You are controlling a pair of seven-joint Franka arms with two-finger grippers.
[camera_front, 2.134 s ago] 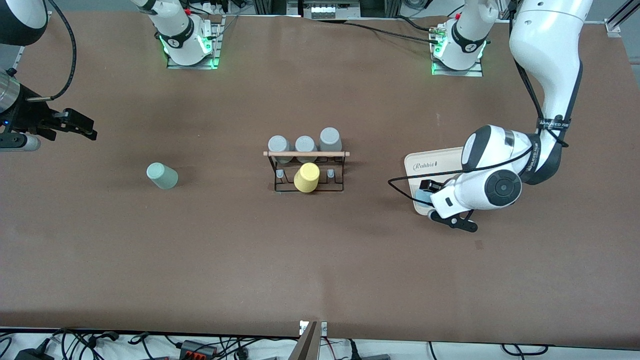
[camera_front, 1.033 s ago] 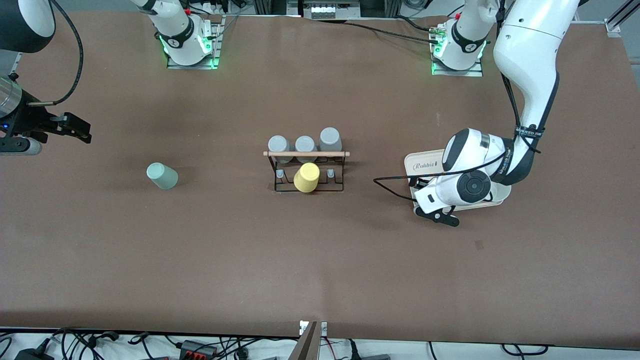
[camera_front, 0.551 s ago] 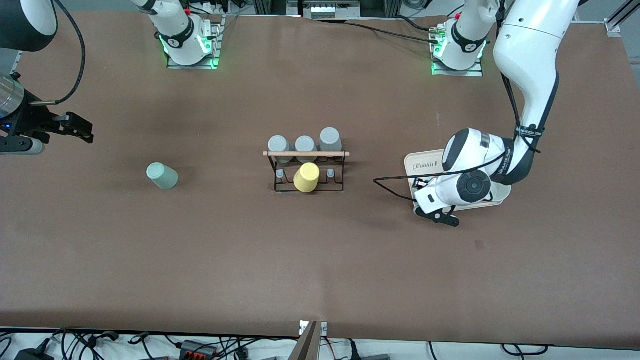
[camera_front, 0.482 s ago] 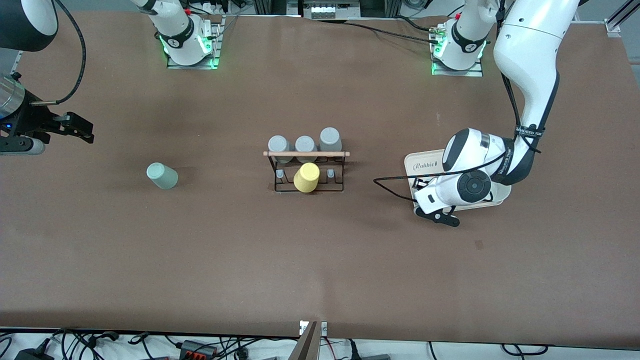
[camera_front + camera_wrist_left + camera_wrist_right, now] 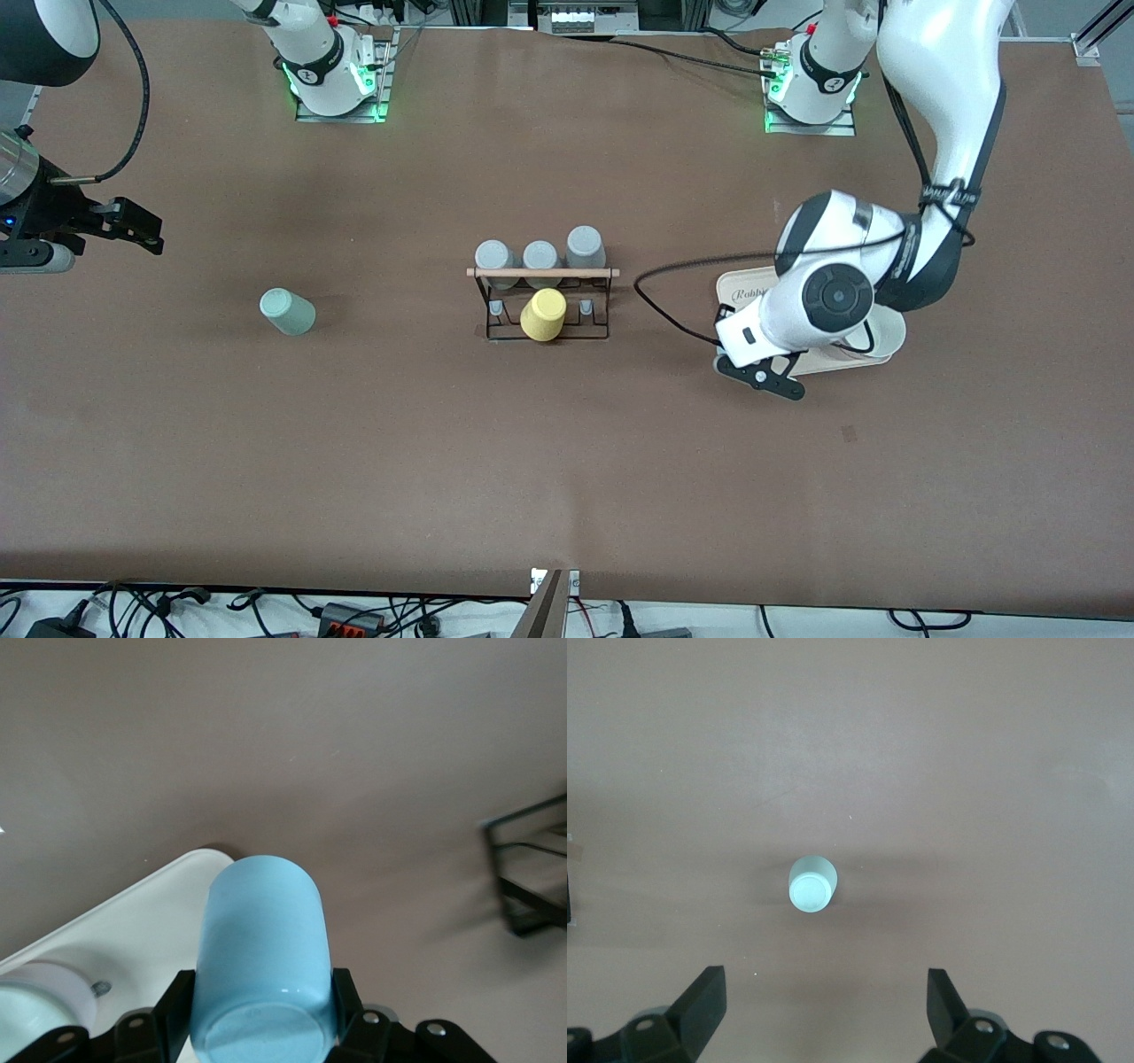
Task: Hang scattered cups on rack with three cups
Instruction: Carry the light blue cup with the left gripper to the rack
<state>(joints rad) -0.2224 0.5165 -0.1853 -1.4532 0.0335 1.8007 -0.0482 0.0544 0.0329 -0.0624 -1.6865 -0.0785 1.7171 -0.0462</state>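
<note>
The cream tray (image 5: 889,341) lies toward the left arm's end of the table. Over its corner the left gripper (image 5: 261,1028) clamps the smooth light blue cup (image 5: 260,966). The black wire rack (image 5: 545,301) — wooden dowel on top — carries three grey cups (image 5: 540,255) and a yellow cup (image 5: 543,315). The mint cup (image 5: 287,311) sits on the table toward the right arm's end. The right gripper (image 5: 824,1005) waits above it, fingers spread.
</note>
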